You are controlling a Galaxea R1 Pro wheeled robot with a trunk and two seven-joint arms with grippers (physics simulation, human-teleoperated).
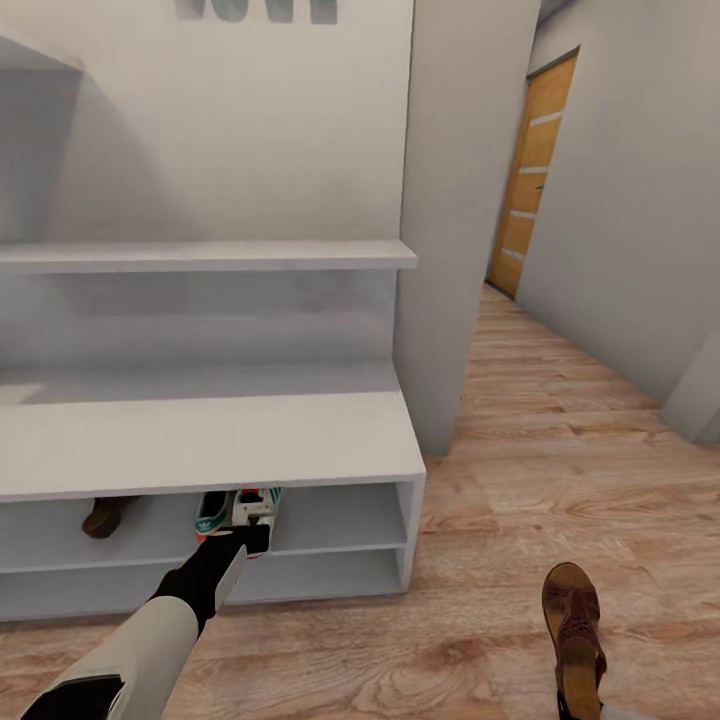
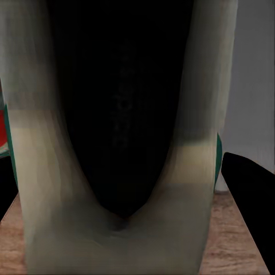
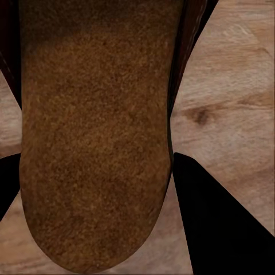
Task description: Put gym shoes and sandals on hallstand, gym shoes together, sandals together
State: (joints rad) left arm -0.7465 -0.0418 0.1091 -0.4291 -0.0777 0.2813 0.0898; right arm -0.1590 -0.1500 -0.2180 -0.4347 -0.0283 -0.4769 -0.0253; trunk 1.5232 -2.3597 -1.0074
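Left end effector (image 1: 243,540): clamped on a gym shoe (image 1: 245,505), reaching into the hallstand (image 1: 210,440) shelf beside its mate.
Right end effector (image 3: 97,189): closed around a sandal (image 1: 573,625), carried above the floor (image 1: 560,440) for racking.

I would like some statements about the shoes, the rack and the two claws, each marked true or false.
1. A gym shoe is at the upper shelf of the hallstand, with the left claw at it. True.
2. A brown sandal lies on that same shelf, to the left of the gym shoe. True.
3. The other sandal is on top of the hallstand. False: it is over the corridor floor, at the lower right of the head view, apart from the rack.
4. The door down the corridor is white. False: it is orange-brown wood.
5. The right wrist view shows a white sneaker sole. False: it shows a brown sandal sole.
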